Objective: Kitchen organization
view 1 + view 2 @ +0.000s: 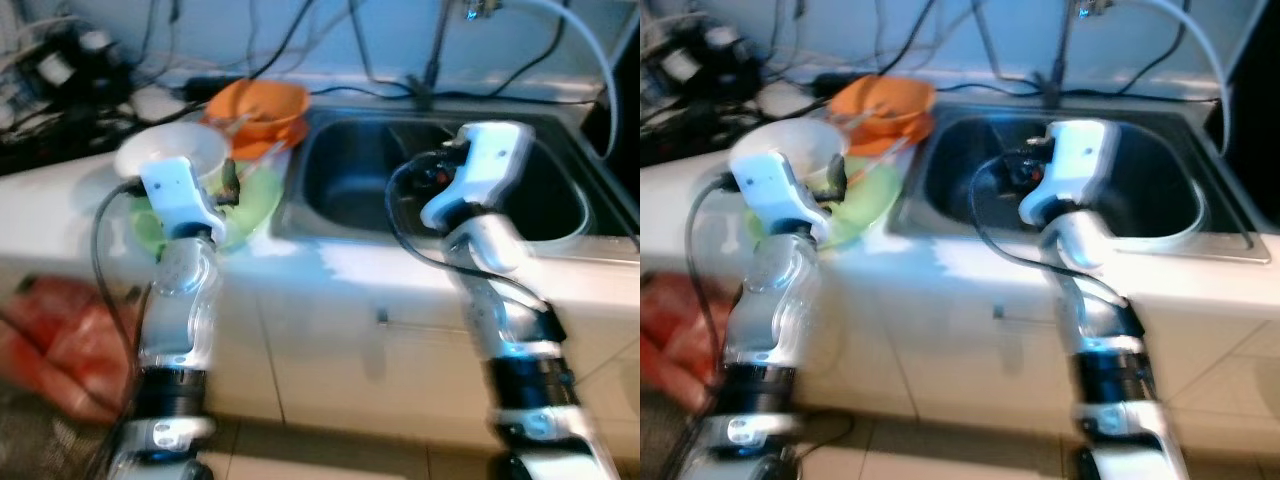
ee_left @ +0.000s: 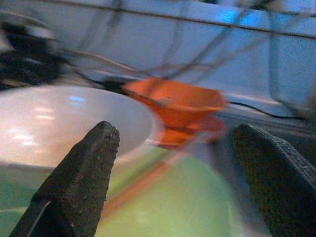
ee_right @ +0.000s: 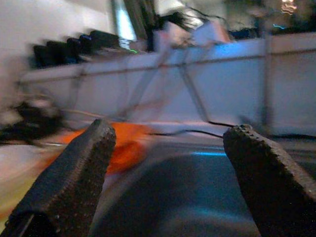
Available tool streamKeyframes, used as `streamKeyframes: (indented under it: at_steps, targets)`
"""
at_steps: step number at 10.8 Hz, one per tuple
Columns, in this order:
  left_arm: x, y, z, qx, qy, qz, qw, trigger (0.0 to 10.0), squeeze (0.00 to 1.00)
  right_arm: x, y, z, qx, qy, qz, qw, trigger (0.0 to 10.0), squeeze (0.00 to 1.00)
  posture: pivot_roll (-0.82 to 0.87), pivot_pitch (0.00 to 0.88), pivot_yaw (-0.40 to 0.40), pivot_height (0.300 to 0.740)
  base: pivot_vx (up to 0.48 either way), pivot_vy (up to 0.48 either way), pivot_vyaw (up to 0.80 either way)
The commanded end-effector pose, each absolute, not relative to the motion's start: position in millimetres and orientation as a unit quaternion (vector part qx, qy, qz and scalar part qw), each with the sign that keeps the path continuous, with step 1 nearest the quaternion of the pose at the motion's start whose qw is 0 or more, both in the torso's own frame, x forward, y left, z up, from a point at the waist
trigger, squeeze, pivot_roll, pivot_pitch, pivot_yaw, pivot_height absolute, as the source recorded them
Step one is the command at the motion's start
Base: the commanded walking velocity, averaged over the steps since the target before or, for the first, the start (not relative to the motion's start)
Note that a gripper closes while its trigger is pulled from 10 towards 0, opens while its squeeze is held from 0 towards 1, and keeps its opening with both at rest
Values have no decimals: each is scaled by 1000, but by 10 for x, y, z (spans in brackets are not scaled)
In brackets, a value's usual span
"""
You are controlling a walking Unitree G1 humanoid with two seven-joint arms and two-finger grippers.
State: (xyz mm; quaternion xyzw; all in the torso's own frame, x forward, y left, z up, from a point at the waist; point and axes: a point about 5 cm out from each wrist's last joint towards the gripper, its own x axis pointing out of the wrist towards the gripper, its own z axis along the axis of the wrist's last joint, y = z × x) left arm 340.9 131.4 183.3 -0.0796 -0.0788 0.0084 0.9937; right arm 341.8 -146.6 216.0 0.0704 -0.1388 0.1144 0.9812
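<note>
Robot's at the counter, both arms up. Left gripper (image 2: 173,173) hovers with fingers spread wide over a green plate (image 1: 255,200), holding nothing; a white bowl (image 1: 172,152) sits on that plate, with an orange bowl (image 1: 258,108) just behind. Right gripper (image 3: 165,173) is spread too, empty, over the steel sink (image 1: 350,190).

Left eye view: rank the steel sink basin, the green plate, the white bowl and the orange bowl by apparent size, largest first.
1. Steel sink basin
2. Green plate, partly hidden by the left arm
3. White bowl and orange bowl: look alike in size, and the picture is blurred, so unranked.
</note>
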Motion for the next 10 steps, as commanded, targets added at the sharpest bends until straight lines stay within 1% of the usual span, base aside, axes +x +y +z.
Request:
streamKeyframes:
  at_steps: [1,6,8,10]
  targets:
    - [3419,1491,1831,-70,-76,32,994,10000,0,3418,-1281,2253,71,-153,143,975,10000,0,34,13,41,740,469,0,0]
    - [3413,1453,1820,-70,-73,19,995,10000,0,3414,-1276,2232,73,-152,138,976,10000,0,35,17,47,740,0,0,0]
    - [3398,1346,1879,-25,-92,-14,995,10000,0,3416,-1276,2228,74,-151,137,976,10000,0,38,18,45,740,0,0,0]
    - [3338,1247,1884,-3,-103,-46,994,10000,0,3421,-1287,2236,74,-151,137,976,10000,0,40,18,43,740,0,0,0]
